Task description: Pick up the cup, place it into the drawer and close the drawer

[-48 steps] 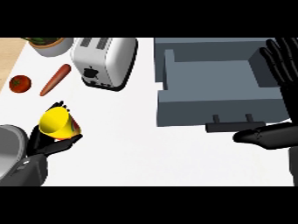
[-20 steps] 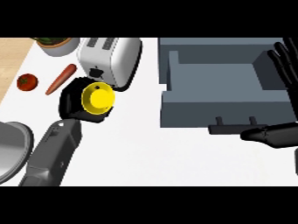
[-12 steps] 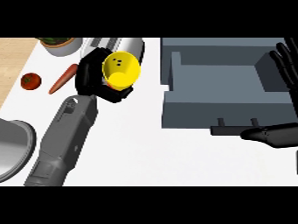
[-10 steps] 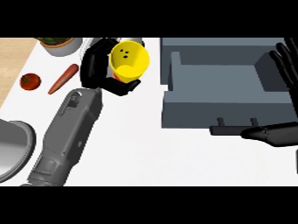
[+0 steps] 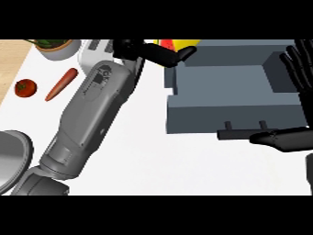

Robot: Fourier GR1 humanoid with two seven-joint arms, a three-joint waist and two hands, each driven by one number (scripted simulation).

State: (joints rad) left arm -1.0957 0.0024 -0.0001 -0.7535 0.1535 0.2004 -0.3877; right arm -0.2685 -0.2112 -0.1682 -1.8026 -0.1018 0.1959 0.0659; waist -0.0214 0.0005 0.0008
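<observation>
I'm holding the cup in my left hand, fingers curling round it, up at the top edge of the view, right by the back-left corner of the open drawer. So step 1, the pickup, is looking done. Not yet done: getting the cup inside the drawer and shutting it. I'm judging this as approx halfway through the carry, w/ the cup above the drawer's rim, not in it.

My right hand is sitting open beside the drawer's right side, fingers straight, thumb lying near the front & its 2 handle posts.

Hard to read: the cup is mostly cut off by the top edge and covered by my fingers, only a yellow bit w/ some red showing. My left forearm is hiding most of the toaster. Can't tell if the cup is upright or tipped.

Carrot, tomato and potted plant are sitting off left, well apart from the action. A grey metal pot is partly cut off at lower left.
</observation>
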